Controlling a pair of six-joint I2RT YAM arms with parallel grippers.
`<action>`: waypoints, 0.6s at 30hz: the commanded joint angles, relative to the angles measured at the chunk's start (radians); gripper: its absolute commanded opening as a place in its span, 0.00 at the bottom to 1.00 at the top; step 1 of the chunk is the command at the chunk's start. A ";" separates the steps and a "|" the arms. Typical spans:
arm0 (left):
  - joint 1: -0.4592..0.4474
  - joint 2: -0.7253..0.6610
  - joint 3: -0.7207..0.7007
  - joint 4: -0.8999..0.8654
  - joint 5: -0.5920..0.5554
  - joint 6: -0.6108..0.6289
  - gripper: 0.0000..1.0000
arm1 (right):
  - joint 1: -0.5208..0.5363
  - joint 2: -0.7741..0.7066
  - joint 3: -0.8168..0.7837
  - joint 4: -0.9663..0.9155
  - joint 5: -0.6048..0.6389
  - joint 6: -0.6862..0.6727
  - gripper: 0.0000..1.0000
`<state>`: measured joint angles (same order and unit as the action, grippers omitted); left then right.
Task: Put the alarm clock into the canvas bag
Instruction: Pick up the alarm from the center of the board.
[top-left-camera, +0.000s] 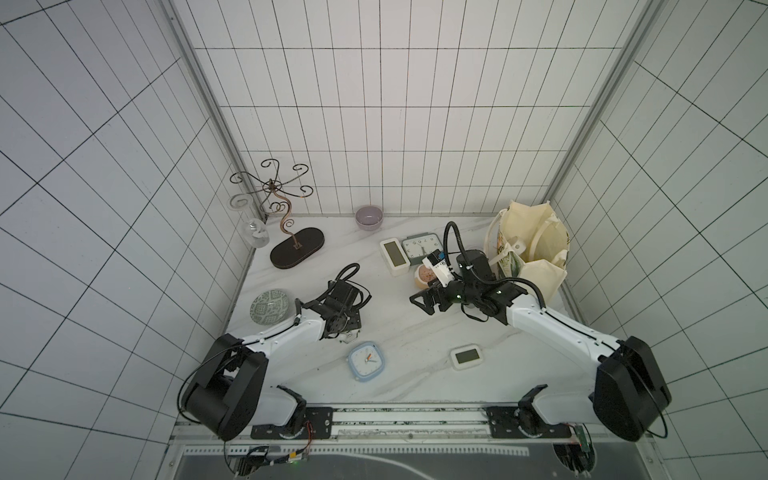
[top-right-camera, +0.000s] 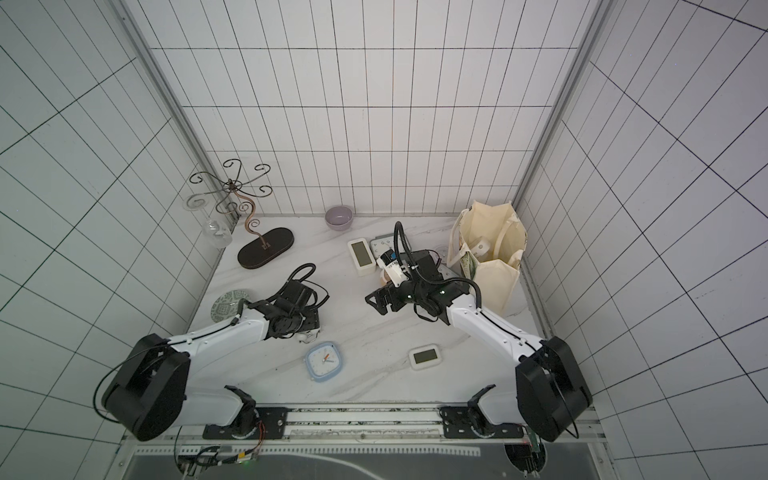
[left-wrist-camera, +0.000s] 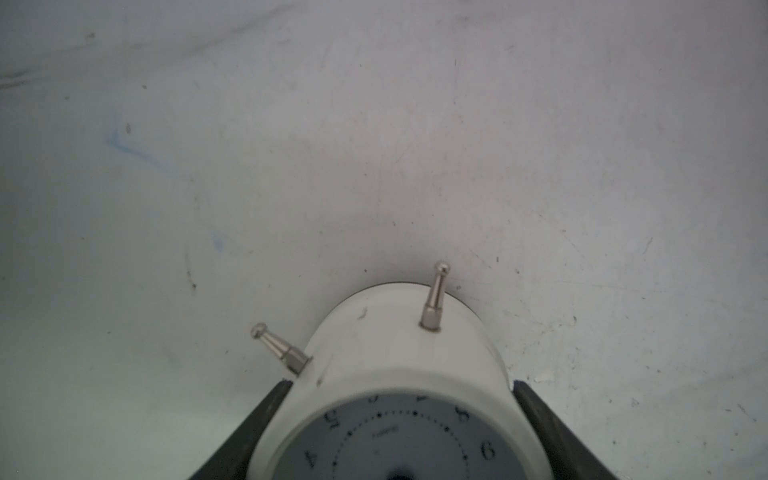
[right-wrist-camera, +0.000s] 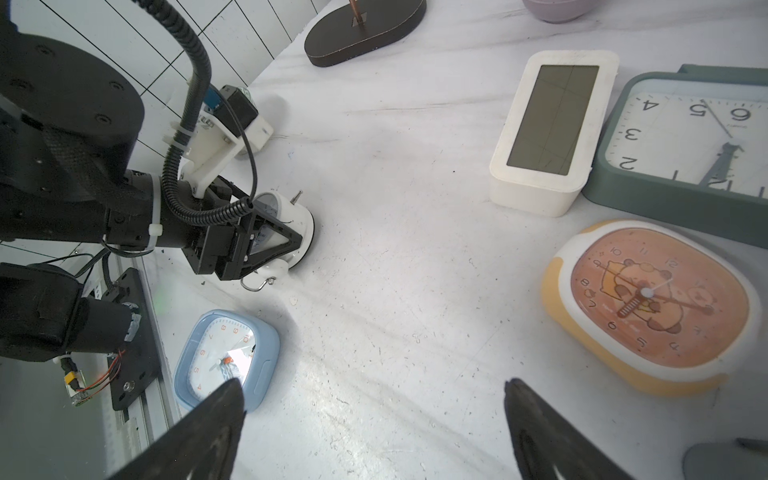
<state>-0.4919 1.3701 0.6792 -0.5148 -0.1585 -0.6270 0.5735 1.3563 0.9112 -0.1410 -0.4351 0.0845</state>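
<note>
A white round alarm clock (left-wrist-camera: 395, 361) with two metal legs lies on the marble table under my left wrist. My left gripper (left-wrist-camera: 401, 386) reaches down over it, its dark fingers (left-wrist-camera: 274, 407) pressed against either side of the case. The right wrist view shows the same clock (right-wrist-camera: 291, 216) between those fingers, still resting on the table. In both top views the left gripper (top-left-camera: 347, 332) hides the clock. The cream canvas bag (top-left-camera: 536, 266) stands open at the back right, some leaf print showing. My right gripper (top-left-camera: 422, 305) hovers open and empty at mid-table, left of the bag.
Other clocks lie about: a blue square one (top-left-camera: 368, 360) near the front, a small white digital one (top-left-camera: 466, 356), a white digital block (top-left-camera: 394, 255), a dark green one (top-left-camera: 422, 247) and an orange one (right-wrist-camera: 656, 303). A lilac bowl (top-left-camera: 368, 217), a jewellery stand (top-left-camera: 297, 249) and a patterned dish (top-left-camera: 269, 305) sit behind and to the left.
</note>
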 joint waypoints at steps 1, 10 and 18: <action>-0.004 -0.025 0.041 0.062 0.054 0.042 0.64 | -0.011 -0.028 -0.050 0.014 -0.026 0.039 0.96; -0.068 -0.086 0.202 0.402 0.148 0.306 0.60 | -0.115 -0.141 -0.080 0.082 -0.140 0.277 0.92; -0.148 -0.071 0.082 1.008 0.361 0.740 0.57 | -0.262 -0.288 -0.048 0.044 -0.245 0.375 0.90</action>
<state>-0.6250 1.2819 0.7883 0.1944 0.0731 -0.1081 0.3244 1.1110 0.8783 -0.0841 -0.6273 0.4160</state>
